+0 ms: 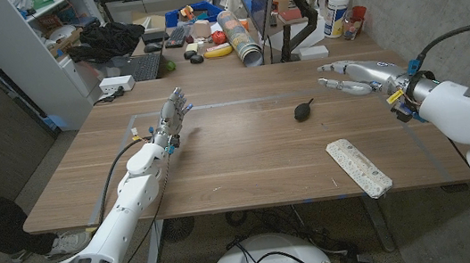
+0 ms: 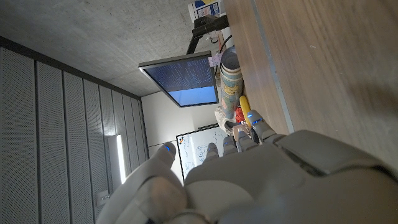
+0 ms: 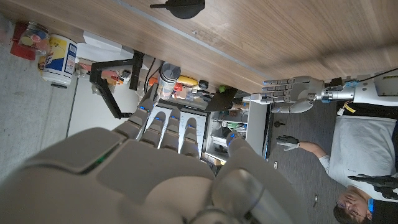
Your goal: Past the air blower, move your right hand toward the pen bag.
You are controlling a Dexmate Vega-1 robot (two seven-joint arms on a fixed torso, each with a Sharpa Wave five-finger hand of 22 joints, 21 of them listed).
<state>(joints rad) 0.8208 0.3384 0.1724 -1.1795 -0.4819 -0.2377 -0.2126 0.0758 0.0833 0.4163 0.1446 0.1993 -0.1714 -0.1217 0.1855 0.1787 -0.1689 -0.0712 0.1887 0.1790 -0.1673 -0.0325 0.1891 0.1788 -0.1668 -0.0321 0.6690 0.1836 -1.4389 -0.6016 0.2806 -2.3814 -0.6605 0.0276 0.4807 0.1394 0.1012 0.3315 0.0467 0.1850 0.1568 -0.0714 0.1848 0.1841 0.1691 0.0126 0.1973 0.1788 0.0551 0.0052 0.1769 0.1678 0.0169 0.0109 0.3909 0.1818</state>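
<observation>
Right robot hand (image 1: pixel 352 77) hovers empty beyond air blower (image 1: pixel 303 110), pen bag (image 1: pixel 358 167) nearer.

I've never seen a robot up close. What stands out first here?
Two silver robot hands hang over a wooden table: the left hand with fingers apart, and the right hand reaching in, holding nothing. Between them lies a small black air blower, and nearer the front edge a pale patterned pen bag.

Matt wood table (image 1: pixel 247 152) — black rubbery air blower (image 1: pixel 303 110)

White-shelled arms, silver hands (image 1: pixel 356 75), black cables, blue fingertip lights
</observation>
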